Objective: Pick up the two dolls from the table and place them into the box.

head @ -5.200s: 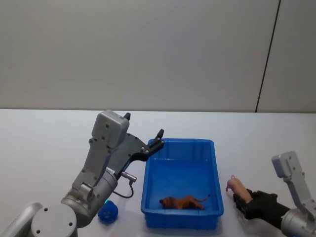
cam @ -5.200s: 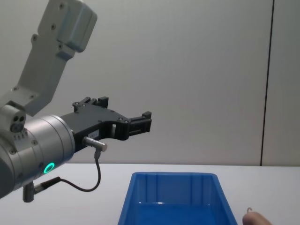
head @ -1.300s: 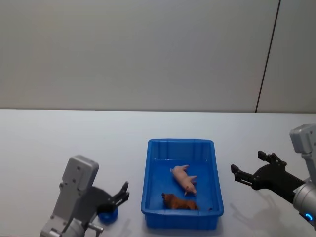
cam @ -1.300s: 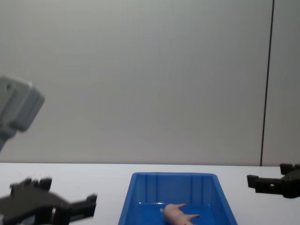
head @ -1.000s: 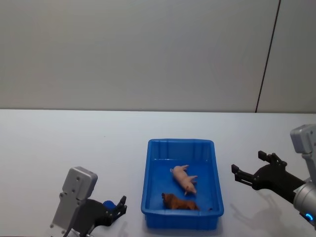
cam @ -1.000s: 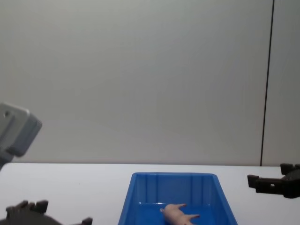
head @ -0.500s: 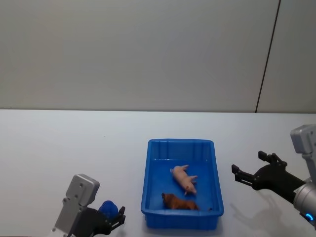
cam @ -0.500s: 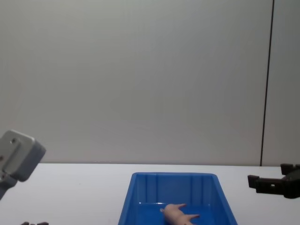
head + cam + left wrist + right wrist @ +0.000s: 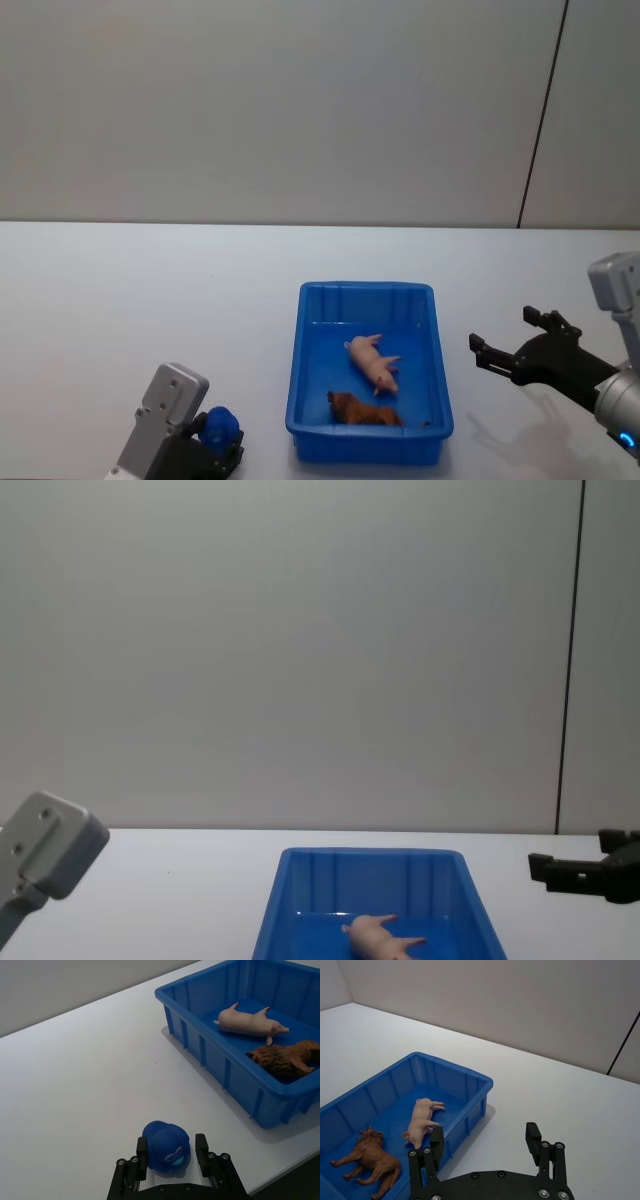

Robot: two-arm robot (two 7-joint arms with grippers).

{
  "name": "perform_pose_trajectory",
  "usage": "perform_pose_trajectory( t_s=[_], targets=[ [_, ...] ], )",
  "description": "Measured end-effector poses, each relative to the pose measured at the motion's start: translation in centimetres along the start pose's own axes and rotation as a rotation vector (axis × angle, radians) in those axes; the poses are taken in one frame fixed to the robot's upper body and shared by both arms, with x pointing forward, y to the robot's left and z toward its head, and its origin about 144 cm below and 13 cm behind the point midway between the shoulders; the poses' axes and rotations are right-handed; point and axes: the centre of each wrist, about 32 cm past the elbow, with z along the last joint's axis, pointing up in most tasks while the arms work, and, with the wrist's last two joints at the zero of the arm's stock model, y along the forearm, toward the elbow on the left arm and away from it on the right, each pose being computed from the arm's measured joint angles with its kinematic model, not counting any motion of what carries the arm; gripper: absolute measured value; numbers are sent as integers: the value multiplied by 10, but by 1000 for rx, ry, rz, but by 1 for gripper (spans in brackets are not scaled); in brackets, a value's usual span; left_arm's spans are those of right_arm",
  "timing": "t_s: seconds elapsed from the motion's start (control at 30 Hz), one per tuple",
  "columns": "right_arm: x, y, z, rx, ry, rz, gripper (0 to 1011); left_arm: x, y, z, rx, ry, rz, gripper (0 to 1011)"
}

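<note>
A pale pink doll (image 9: 372, 362) (image 9: 248, 1019) (image 9: 422, 1120) (image 9: 380, 938) lies on its side in the blue box (image 9: 301, 350) (image 9: 227, 1067) (image 9: 470, 1085) (image 9: 300, 880). A brown lion figure (image 9: 362, 409) (image 9: 287, 1057) (image 9: 370, 1160) lies beside it at the box's near end. My left gripper (image 9: 224, 452) (image 9: 171, 1152) is low at the table's front left, open, its fingers (image 9: 201, 1146) on either side of a small blue toy (image 9: 219, 427) (image 9: 166, 1146). My right gripper (image 9: 498, 333) (image 9: 485, 1137) (image 9: 570, 852) hovers open and empty to the right of the box.
The white table (image 9: 120, 300) (image 9: 75, 1070) (image 9: 560, 1095) stretches wide to the left and behind the box. Its front edge (image 9: 280, 1175) runs close to the blue toy and the box. A plain grey wall (image 9: 300, 100) stands behind.
The pink doll, held by my right gripper five seconds ago, now lies in the box. My left arm has sunk down and back, bringing its fingers around the blue toy. The right arm has stayed still lately.
</note>
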Motion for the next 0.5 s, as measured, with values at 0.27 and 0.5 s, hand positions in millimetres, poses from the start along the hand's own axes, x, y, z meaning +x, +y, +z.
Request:
perform_pose_trajectory(
  t_s=[0.27, 0.5],
  targets=[
    [0, 0, 0, 0, 0, 0, 1001, 1, -3, -1, 13, -7, -11, 387],
    [0, 0, 0, 0, 0, 0, 1001, 1, -4, 0, 15, -16, -17, 330]
  ],
)
